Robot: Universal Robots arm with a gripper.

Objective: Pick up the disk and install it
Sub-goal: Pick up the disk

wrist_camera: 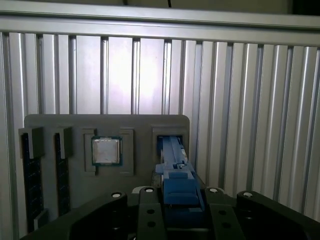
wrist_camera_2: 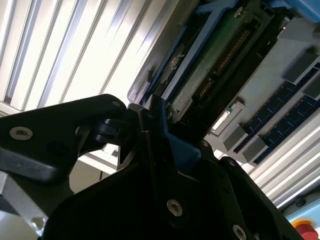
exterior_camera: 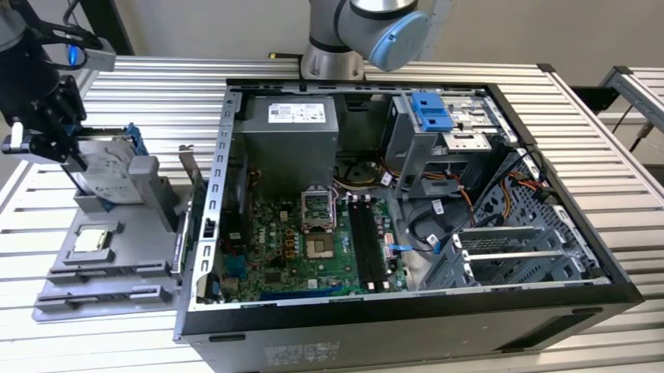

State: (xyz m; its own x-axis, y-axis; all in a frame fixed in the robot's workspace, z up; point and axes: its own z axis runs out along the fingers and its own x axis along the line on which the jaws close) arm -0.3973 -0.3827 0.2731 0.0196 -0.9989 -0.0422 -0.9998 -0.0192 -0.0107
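The disk [exterior_camera: 106, 172], a silver-grey drive with a white label in a blue carrier, stands tilted at the far end of the grey holder tray [exterior_camera: 114, 264], at the exterior view's left. My gripper [exterior_camera: 81, 158] is shut on its upper end. In the first wrist view the gripper [wrist_camera: 176, 192] clamps the blue carrier of the disk [wrist_camera: 174, 155], whose far end still reaches the tray's slot. The second wrist view shows the gripper [wrist_camera_2: 160, 132] on the carrier edge, with the disk [wrist_camera_2: 210, 75] and its green circuit-board underside beyond.
A small square silver chip [wrist_camera: 106, 151] lies in a tray pocket beside the disk, and memory sticks [wrist_camera: 31, 170] sit in the tray's slots. The open computer case [exterior_camera: 415, 194] stands to the exterior view's right, with a blue bracket [exterior_camera: 431, 113] at its drive bay. All rests on a ribbed aluminium table [exterior_camera: 155, 85].
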